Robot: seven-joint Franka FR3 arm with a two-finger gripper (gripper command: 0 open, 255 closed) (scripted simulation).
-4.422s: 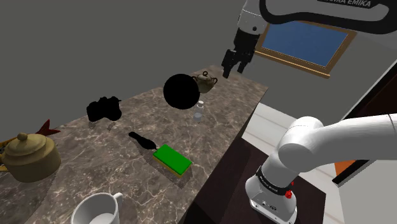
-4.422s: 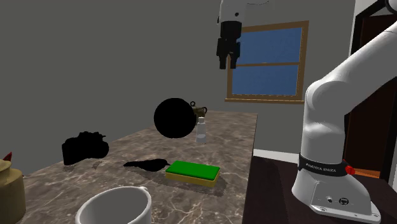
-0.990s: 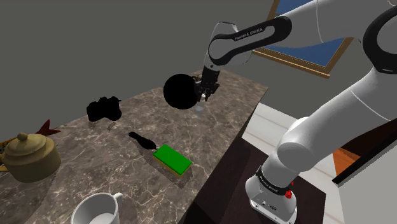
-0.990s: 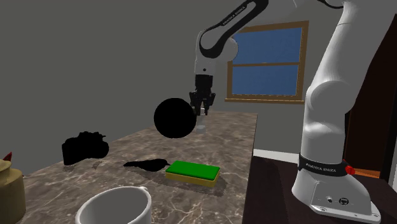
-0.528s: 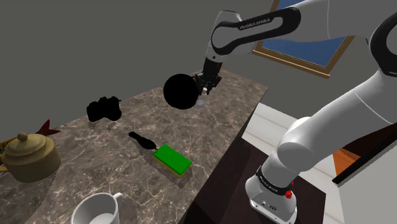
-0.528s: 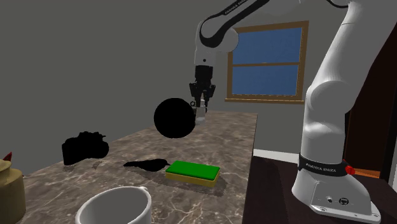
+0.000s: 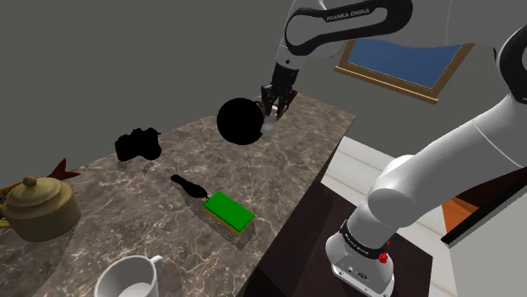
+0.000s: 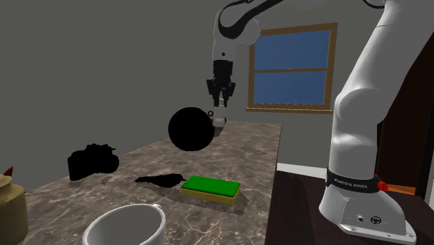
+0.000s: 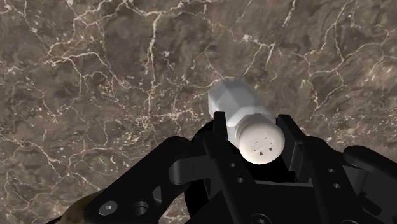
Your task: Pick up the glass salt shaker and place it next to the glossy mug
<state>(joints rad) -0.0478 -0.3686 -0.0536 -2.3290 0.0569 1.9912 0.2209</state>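
Sitting closest in the shoulder view, down at 7 o'clock, is a shiny white mug (image 7: 127,278) on the brown stone worktop (image 7: 152,228). A fat tan teapot (image 7: 38,207) stands at 10 o'clock from the mug. A flat green sponge (image 7: 228,210) lies at 2 o'clock from the mug, near the worktop's edge. Just beside the sponge, at its 10 o'clock, lies a small black thing (image 7: 187,186), too dark to name. Farther back, at 10 o'clock from that, sits a lumpy black shape (image 7: 138,145).

Past the middle of the worktop is a big black ball (image 7: 240,121). The white arm (image 7: 338,25) bends down from 12 o'clock to the ball's 3 o'clock side. The jaws are clenched on the salt shaker (image 7: 268,126), which looks pale grey-white. It hangs just beside the ball, up off the worktop, and well apart from the mug.

In the wrist view the two black fingers (image 9: 289,143) squeeze the salt shaker near its cap, one on each side. The cap, with its little holes, faces the camera, and the other end leans away toward the stone below.

Far behind, at 1 o'clock in the shoulder view, a window (image 7: 405,59) with blue panes sits in the grey wall.
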